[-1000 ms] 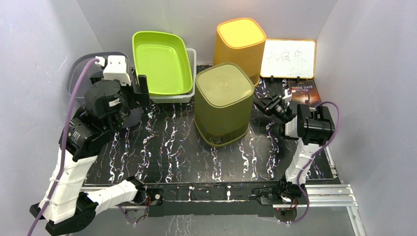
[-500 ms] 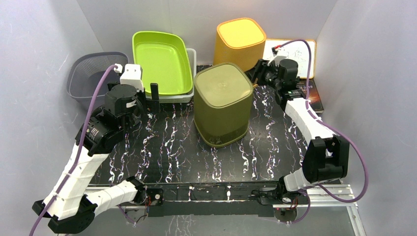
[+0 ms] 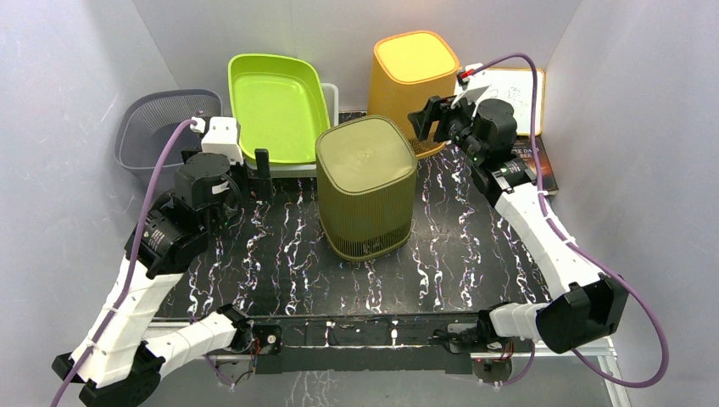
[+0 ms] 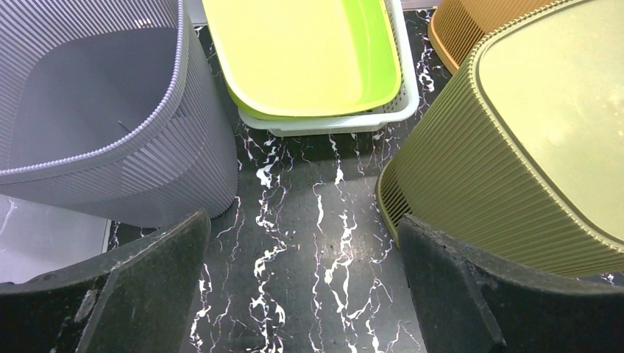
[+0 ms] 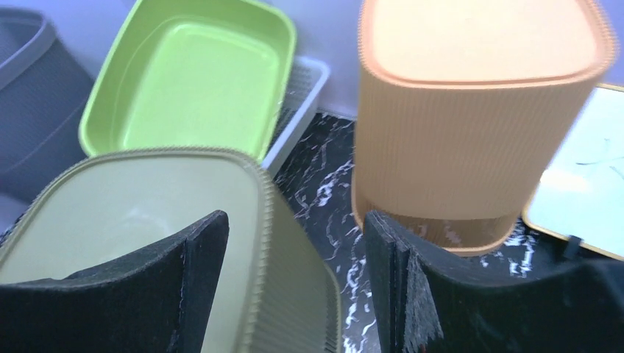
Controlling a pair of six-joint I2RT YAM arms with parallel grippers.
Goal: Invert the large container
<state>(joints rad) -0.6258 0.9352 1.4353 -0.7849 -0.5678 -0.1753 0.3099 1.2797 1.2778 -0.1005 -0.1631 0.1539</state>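
The large olive ribbed container (image 3: 366, 186) stands in the middle of the mat with its closed base up and its rim down; it also shows in the left wrist view (image 4: 530, 140) and the right wrist view (image 5: 147, 213). My right gripper (image 3: 428, 119) (image 5: 294, 220) is open, and its fingers are in the air just off the container's top back-right edge, both on the orange bin's side. My left gripper (image 3: 254, 165) (image 4: 303, 220) is open and empty over bare mat, just left of the container and apart from it.
An orange ribbed bin (image 3: 414, 72) stands base up right behind the olive one. A lime tray (image 3: 280, 106) rests in a white basket at the back. A grey basket (image 3: 161, 127) stands at the back left. A whiteboard (image 3: 509, 89) and a book (image 3: 534, 165) lie at the back right.
My right arm swung from beside the book to the container's top back-right edge. The olive container slid left. My left gripper moved down a little.
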